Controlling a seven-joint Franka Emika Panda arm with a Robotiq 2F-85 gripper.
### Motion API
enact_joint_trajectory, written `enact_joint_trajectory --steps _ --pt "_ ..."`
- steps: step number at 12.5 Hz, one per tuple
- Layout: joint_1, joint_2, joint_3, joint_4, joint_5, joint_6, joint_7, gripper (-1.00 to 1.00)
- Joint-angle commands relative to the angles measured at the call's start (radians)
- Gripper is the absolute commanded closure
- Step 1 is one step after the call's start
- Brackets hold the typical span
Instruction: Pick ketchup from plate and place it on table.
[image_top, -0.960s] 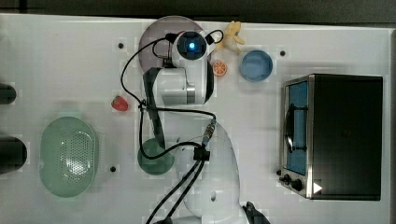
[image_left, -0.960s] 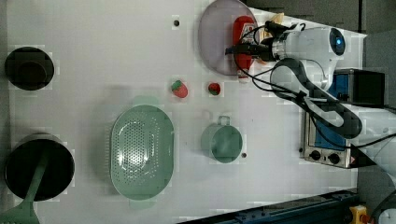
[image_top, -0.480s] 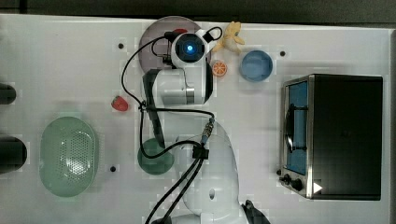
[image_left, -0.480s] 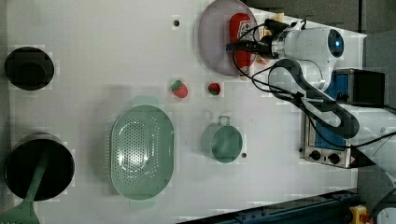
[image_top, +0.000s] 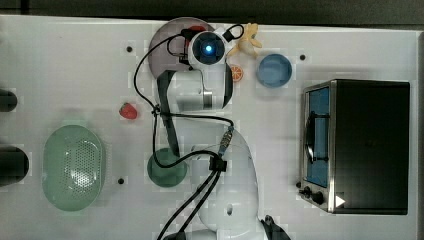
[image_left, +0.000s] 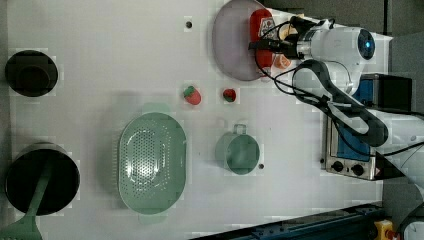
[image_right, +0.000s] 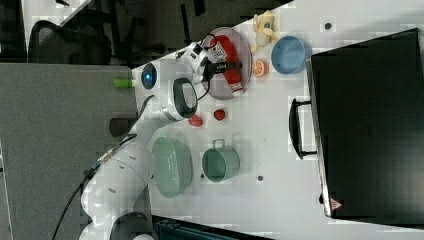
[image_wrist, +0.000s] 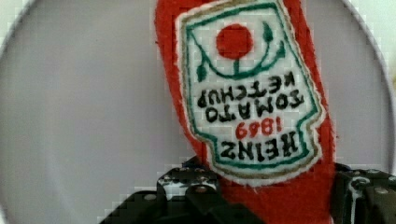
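Two ways I could see this going sideways. The gripper is down around the ketchup, straddling the body just below the label, and the bottle lies flat on the plate. It's actually clamped, not just bracketing it.

First risk: the bottle looks soft and stitched, like a plush toy, so a squeeze might just squash it and it slides out on the lift. Second: the grab point is near the middle, so both ends of the bottle hang out past the gripper and could droop or swing, maybe clipping the plate rim on the way off.

Stuff close by: an orange slice, a banana and a blue bowl sit just to one side of the gripper, off the plate. Two strawberries are a bit further out, and the green cup and green basket are well away. On the side away from the fruit there's bare table, so I'd head that way.
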Motion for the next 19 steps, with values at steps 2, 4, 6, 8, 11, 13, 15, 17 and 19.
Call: enact_joint_trajectory --steps 2,4,6,8,11,13,15,17,19 --pt "-0.002 -0.103 0.015 0.109 0.002 -0.116 0.059 -0.24" --pt "-0.011 -0.171 0.015 0.125 0.026 -0.261 0.064 -0.24" --pt "-0.025 -0.249 0.013 0.123 0.085 -0.397 0.064 -0.24" --pt "-0.044 -0.331 0.009 0.117 0.106 -0.537 0.064 -0.24" --pt "-0.073 -0.442 -0.008 0.066 0.106 -0.705 0.064 -0.24" --pt "-0.086 -0.505 -0.022 0.001 0.106 -0.727 0.064 -0.24" --pt "-0.091 -0.567 -0.036 -0.096 0.105 -0.720 0.064 -0.24" --pt "-0.091 -0.626 -0.053 -0.207 0.105 -0.693 0.064 -0.24" --pt "-0.091 -0.667 -0.067 -0.317 0.106 -0.639 0.064 -0.24"
